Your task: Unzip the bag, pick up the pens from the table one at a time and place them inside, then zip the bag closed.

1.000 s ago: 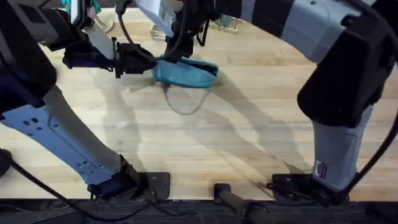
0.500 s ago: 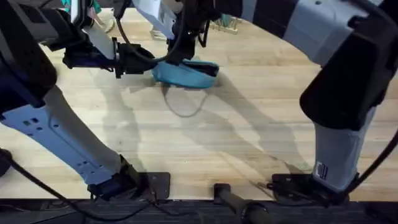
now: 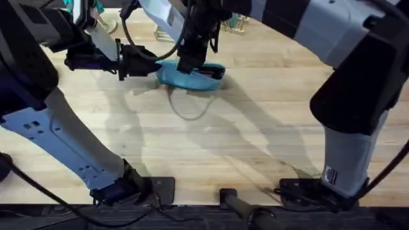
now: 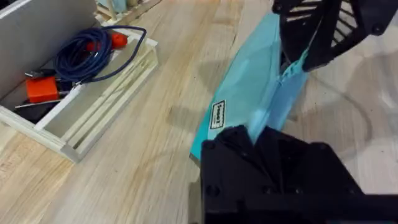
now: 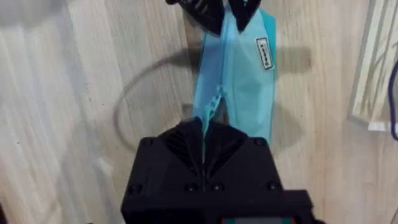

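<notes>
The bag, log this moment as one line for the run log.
bag: on table, held at one end and by the zipper pull | left gripper: shut on bag end | right gripper: shut on bag's zipper pull | pens: none seen

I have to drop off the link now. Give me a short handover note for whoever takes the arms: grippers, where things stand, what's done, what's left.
Left gripper: shut on one end of the bag.
Right gripper: shut on the bag's zipper pull, about halfway along.
The bag lies at the far middle of the table, stretched between the two grippers.
Whether the pens are inside cannot be told from these views.
A wooden tray with a blue cable sits beside the bag.
Left: confirm the zipper's state and direction, finish the run, release.
</notes>
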{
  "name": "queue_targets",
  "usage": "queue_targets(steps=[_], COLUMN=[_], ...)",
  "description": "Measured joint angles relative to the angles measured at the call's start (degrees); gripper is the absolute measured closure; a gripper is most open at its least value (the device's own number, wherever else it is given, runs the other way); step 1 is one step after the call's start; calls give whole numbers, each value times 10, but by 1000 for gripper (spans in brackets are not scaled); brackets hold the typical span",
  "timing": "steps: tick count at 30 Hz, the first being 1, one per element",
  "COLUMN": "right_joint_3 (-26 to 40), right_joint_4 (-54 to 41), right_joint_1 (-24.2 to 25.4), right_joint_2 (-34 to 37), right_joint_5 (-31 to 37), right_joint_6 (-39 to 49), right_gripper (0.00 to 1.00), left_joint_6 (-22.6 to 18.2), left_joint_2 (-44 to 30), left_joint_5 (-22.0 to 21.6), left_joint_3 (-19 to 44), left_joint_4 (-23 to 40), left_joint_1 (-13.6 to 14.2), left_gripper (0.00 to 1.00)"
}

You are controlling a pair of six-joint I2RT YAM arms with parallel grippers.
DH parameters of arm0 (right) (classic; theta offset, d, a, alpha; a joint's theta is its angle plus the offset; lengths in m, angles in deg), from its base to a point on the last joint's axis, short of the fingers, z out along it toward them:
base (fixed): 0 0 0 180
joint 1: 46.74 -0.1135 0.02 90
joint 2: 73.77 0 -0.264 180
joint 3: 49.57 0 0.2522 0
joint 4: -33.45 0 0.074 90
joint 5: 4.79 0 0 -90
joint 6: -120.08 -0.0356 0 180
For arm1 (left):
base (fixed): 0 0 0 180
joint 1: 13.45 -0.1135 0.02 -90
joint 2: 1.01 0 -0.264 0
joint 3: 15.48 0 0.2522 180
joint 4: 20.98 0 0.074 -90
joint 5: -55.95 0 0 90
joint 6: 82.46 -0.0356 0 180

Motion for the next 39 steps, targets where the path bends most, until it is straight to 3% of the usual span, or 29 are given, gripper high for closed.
queue_targets(steps=[18,39], right_joint_3=[1,6], right_joint_4=[-62,-139], right_joint_1=[0,17], right_joint_2=[0,0], right_joint_5=[115,135], right_joint_6=[-31,-32], right_gripper=[970,970], left_joint_6=[0,0], left_joint_2=[0,0], left_joint_5=[0,0], left_joint_3=[0,0], left_joint_4=[-1,2], left_joint_1=[0,1], left_gripper=[959,959])
